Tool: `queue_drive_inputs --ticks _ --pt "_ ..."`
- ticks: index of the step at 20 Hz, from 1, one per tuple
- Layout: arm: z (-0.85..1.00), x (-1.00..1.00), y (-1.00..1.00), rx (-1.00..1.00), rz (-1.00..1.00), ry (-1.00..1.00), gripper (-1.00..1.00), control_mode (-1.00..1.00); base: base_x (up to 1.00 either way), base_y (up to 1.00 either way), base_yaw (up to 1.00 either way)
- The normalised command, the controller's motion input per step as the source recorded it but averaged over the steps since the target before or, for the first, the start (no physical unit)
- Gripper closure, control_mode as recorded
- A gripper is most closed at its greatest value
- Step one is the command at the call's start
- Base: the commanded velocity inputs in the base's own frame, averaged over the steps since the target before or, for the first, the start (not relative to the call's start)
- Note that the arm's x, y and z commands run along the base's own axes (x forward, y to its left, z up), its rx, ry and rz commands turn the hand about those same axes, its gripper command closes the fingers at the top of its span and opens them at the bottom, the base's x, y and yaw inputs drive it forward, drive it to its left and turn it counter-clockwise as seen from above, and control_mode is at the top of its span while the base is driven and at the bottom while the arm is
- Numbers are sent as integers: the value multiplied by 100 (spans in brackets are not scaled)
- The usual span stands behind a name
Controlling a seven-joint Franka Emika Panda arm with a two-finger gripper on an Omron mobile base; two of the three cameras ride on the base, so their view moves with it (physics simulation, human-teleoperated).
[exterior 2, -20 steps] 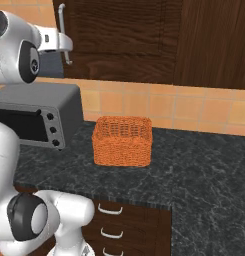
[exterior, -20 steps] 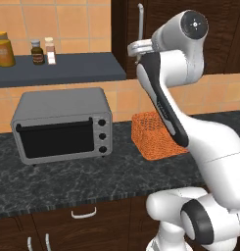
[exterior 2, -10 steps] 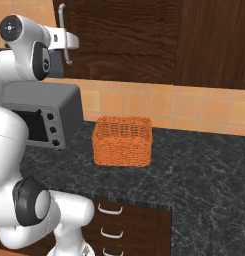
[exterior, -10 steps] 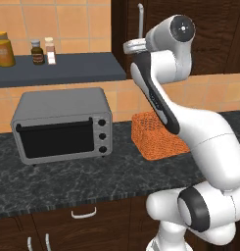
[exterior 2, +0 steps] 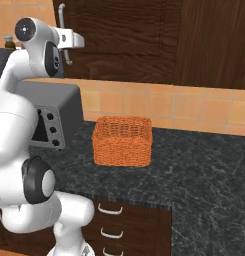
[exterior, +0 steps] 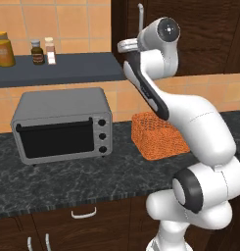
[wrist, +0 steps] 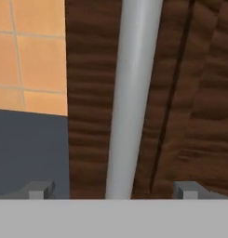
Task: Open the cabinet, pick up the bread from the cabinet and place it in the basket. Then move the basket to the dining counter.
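Note:
The cabinet [exterior 2: 124, 30] is dark brown wood, and its door is shut in both base views. Its long silver bar handle [wrist: 131, 93] runs up the middle of the hand view, close in front of the door [wrist: 90, 116]. My gripper [wrist: 113, 190] is open, with one fingertip [wrist: 38, 189] on each side of the handle and not touching it. In the base views the gripper [exterior: 127, 45] [exterior 2: 73, 41] is raised against the handle [exterior: 140, 17] [exterior 2: 60, 15]. The orange mesh basket [exterior: 158, 137] [exterior 2: 123, 141] stands on the black marbled counter below. The bread is hidden. The dining counter is out of view.
A grey toaster oven [exterior: 62, 125] sits on the black counter [exterior: 67, 181] left of the basket. Above it a dark shelf [exterior: 58, 68] carries a jar and small bottles. Low cabinets with small curved handles [exterior 2: 111, 210] are under the counter.
The upper arm has swung toward the cabinet, and the hand has crept a little closer to the handle. The jaws stay open. The basket and toaster oven are where they were.

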Motion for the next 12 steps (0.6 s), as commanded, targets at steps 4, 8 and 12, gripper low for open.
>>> queue_drive_inputs --ticks 4,8,12 --pt "-42 82 20 0 -1 -15 -100 -100 0 0 0" --pt "-58 100 3 0 0 -18 -100 -100 0 0 0" --pt "-63 100 -4 0 2 -12 100 -100 0 0 0"
